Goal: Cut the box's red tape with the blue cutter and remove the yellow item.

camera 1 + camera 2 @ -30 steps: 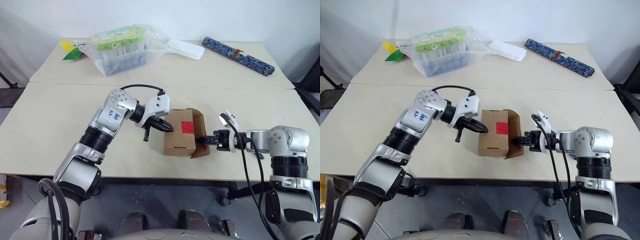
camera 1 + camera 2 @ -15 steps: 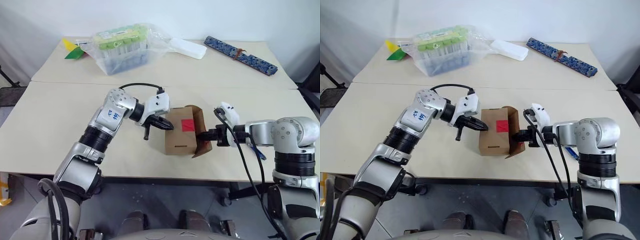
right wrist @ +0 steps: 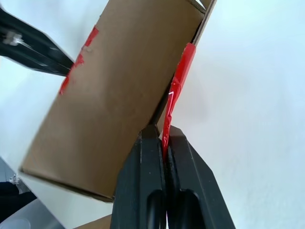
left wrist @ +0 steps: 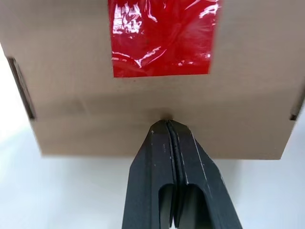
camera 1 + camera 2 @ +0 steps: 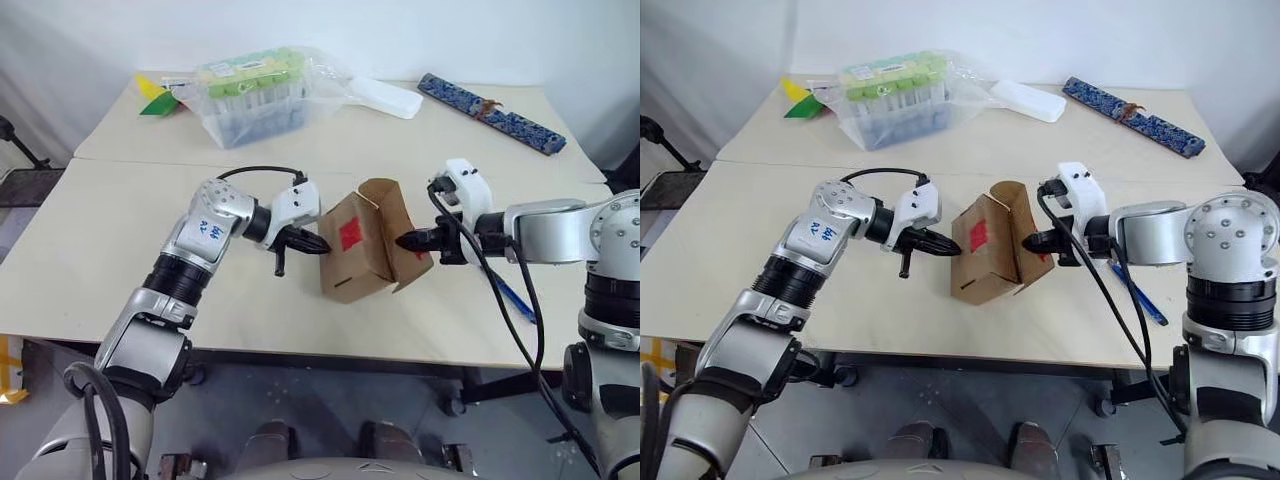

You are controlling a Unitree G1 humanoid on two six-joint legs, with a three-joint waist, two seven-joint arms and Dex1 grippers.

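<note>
Cardboard box (image 5: 357, 245), tilted at frame centre, hangs by its flap (image 3: 183, 81) pinched in the right end effector (image 5: 408, 241); better keep the empty, closed left end effector (image 5: 318, 247) bracing its red tape (image 5: 349, 233) face.

head stereo pair overlooking table (image 5: 90, 250), wrist cameras close on box (image 4: 71, 95)

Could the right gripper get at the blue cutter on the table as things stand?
Probably not yet: the right gripper is shut on the box's open flap, holding the box tilted. The blue cutter lies partly hidden under that arm.
</note>
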